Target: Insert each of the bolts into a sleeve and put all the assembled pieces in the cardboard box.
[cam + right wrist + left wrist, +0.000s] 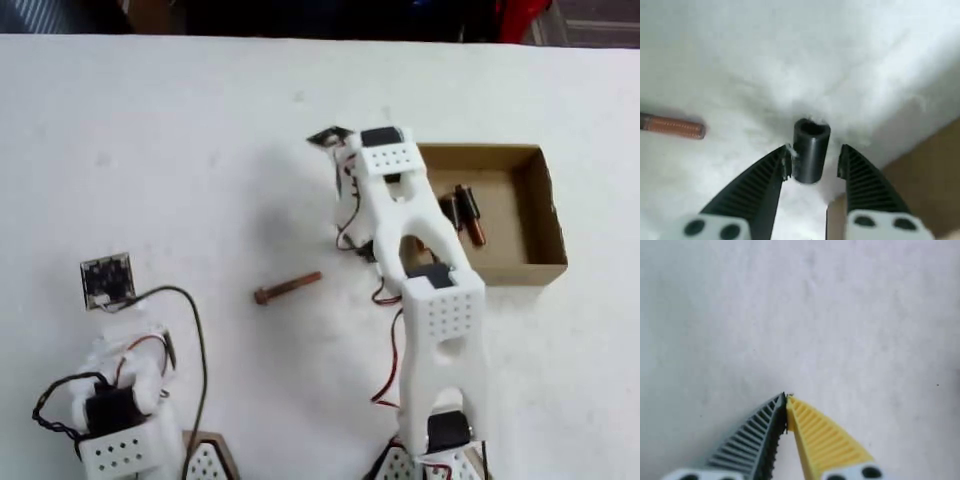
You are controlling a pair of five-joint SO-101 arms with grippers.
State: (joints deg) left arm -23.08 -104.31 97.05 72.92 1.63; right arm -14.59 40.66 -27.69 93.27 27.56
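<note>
- The white tabletop [200, 120] carried everything; its far edge met a dark background that could not be made out.
- The right arm [440, 310] stretched from the near edge out across the tabletop, its wrist beside the left wall of the cardboard box. From above, its own body hid its tool and whatever sat beneath it.
- The cardboard box [545, 200] sat open-topped at the right of the tabletop. In the right wrist view only a brown corner of it [925, 180] came into the frame.
- The left arm [115, 420] sat folded at the near left corner, partly cut off by the frame edge.
- The right tool [814, 150] stood open, one finger against the sleeve and the other a little off it.
- The left tool [786, 399] was closed, its grey and yellow fingers meeting at the tips with nothing between them, pointing at bare tabletop.
- The bolt [287, 288] lay flat on the tabletop between the two arms, left of the right arm. Its long axis ran left to right, head at the left, threaded end angled slightly away.
- The assembled pieces [465, 213], dark and coppery, lay inside the box near its left wall; how many was hard to tell.
- The sleeve [811, 145], a short black tube, appeared to stand on end between the right tool's fingers, open bore upward, just beside the box.
</note>
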